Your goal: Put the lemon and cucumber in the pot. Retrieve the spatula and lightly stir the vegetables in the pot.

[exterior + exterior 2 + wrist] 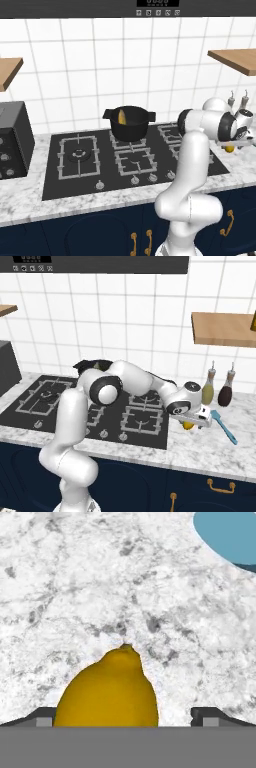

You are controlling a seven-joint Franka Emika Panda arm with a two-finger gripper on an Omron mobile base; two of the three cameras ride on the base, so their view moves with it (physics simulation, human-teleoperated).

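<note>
A white robot arm reaches right across a black stove (75, 170) to a marble counter (210, 451). Its gripper (192, 423) hangs low over the counter, just right of the stove. The lemon (107, 689) sits between the two dark fingertips (45, 717). The tips stand wide, one on each side of the fruit, and whether they touch it cannot be told. The lemon (187, 425) shows as a small yellow ball under the hand.

The spatula (224, 427) lies flat on the counter just beside the gripper, its teal blade (227, 534) near the lemon. Two bottles (216, 387) stand behind it by the tiled wall.

The pot (129, 122) sits on a back burner, well apart from the gripper. The cucumber (122, 116) leans inside it.
</note>
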